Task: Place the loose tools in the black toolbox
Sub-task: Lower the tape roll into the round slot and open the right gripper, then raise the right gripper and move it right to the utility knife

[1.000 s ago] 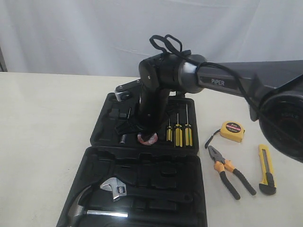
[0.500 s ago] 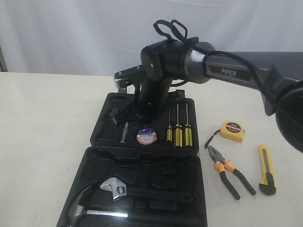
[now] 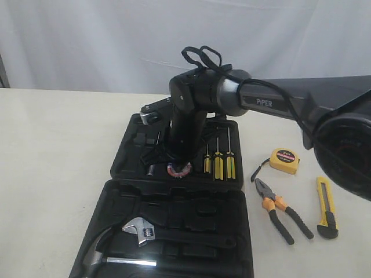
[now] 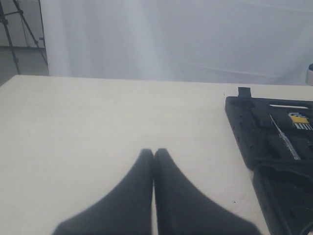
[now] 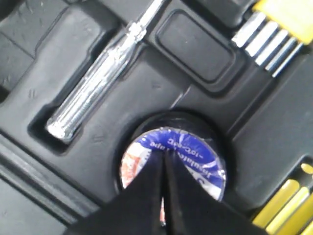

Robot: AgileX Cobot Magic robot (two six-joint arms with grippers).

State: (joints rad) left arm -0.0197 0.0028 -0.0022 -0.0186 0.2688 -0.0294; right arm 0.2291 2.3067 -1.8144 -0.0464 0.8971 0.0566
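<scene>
The small dark tape roll (image 3: 178,169) with its blue-white label (image 5: 190,147) lies flat in a round recess of the open black toolbox (image 3: 122,159). My right gripper (image 5: 164,154) is shut, its closed tips right over the label's centre; whether they touch it I cannot tell. In the exterior view the right gripper (image 3: 177,159) points down into the far half of the box. The yellow tape measure (image 3: 283,160), orange-and-black pliers (image 3: 282,209) and yellow-and-black utility knife (image 3: 326,207) lie on the table right of the box. My left gripper (image 4: 153,152) is shut over bare table, holding nothing.
Three yellow-handled screwdrivers (image 3: 218,159) sit in slots beside the tape roll. A silver tester screwdriver (image 5: 98,83) lies in its own slot. The near half of the box holds a wrench (image 3: 145,230) and a hammer (image 3: 98,252). The toolbox corner (image 4: 239,127) shows in the left wrist view.
Half a second ago the right gripper was raised and the tape roll's label showed in full. It has come back down over the roll, as it was one second ago.
</scene>
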